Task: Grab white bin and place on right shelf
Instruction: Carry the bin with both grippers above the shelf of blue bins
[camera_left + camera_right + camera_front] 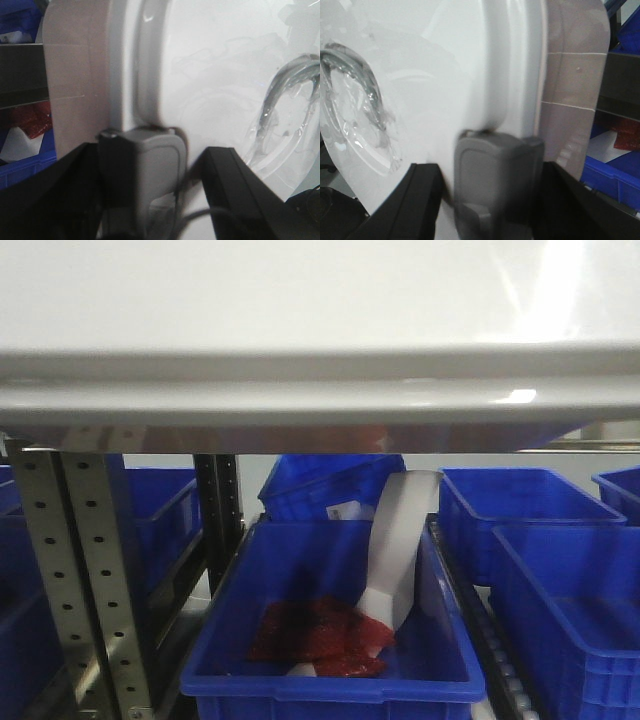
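The white bin point(320, 370) is held high and fills the top of the front view, with its thick glossy rim running across the frame. My left gripper point(150, 150) is shut on the bin point(215, 75), its black fingers straddling a grey latch point(155, 170) on the rim. My right gripper point(490, 167) is shut the same way on the grey latch point(495, 185) at the bin's point(445, 75) other end. The steel rack's perforated upright post point(85, 580) stands below the bin at left. The shelf bay to its right lies below and behind the bin.
A blue crate point(330, 680) sits straight ahead under the bin, holding red packets point(320, 635) and a white strip point(400, 550). More blue crates point(520, 510) stand at the right and behind. A dark shelf rail point(22, 75) shows beside the bin.
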`<move>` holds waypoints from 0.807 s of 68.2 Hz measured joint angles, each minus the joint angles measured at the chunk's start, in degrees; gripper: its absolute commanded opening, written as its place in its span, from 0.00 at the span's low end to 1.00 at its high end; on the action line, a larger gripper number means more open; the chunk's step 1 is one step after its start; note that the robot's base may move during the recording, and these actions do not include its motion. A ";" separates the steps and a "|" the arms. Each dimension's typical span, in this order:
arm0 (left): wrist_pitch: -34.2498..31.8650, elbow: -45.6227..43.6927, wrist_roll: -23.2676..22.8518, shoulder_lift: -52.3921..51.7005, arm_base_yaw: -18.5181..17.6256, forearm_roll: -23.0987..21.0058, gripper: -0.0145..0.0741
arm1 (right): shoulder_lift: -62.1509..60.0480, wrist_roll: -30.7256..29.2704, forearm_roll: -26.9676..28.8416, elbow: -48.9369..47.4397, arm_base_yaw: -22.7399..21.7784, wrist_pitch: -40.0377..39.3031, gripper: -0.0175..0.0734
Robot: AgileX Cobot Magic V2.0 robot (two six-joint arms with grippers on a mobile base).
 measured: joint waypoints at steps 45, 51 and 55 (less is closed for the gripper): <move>0.00 0.00 0.00 0.00 0.00 0.00 0.46 | 0.00 0.00 0.00 0.00 0.00 0.00 0.57; 0.00 0.00 0.00 0.00 0.00 0.00 0.46 | 0.00 0.00 0.00 0.00 0.00 0.00 0.57; 0.00 0.00 0.00 0.00 0.00 0.00 0.46 | 0.00 0.00 0.00 0.00 0.00 0.00 0.57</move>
